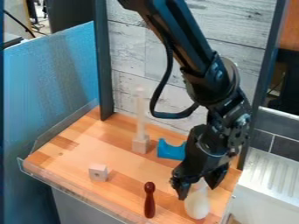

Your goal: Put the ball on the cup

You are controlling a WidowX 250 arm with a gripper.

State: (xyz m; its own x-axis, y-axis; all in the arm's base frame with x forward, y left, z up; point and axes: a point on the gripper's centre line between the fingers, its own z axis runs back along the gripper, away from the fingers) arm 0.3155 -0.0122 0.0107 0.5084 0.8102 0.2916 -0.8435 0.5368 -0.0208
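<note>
With its jaws apart, the gripper (197,192) is hanging over the white rounded object (197,205) at near right, the placing apparently all waiting.

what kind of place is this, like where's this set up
Probably a robotics lab or workshop test station: a black robot arm hangs over a small wooden work surface, with a grey plank-patterned panel behind it.

Smooth, glossy dark-red pin (150,200); wooden tabletop (69,159).
</note>
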